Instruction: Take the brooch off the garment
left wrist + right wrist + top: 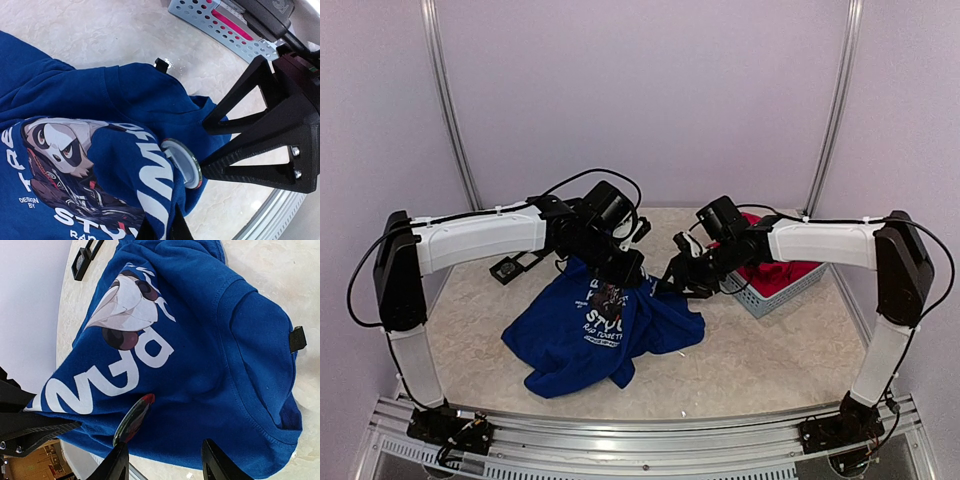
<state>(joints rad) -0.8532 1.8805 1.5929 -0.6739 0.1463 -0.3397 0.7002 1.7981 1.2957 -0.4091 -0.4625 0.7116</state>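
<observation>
The royal-blue garment (582, 335) lies crumpled on the table, its chest print facing up. My left gripper (159, 227) is shut on a raised fold of the garment (75, 95) by the white lettering. The brooch (183, 163), a round disc showing its pale back, sticks out of that fold. In the right wrist view the brooch (132, 419) is edge-on, dark with a red rim. My right gripper (167, 465) is open facing it, its left finger (116, 465) just below the disc. From above, both grippers (625, 272) (678, 283) meet at the shirt's upper edge.
A grey perforated basket (790, 292) holding a red garment (775, 272) stands right of the shirt, behind my right arm. A small black frame-like object (513, 266) lies at the back left. A black tag (298, 339) sits at the collar.
</observation>
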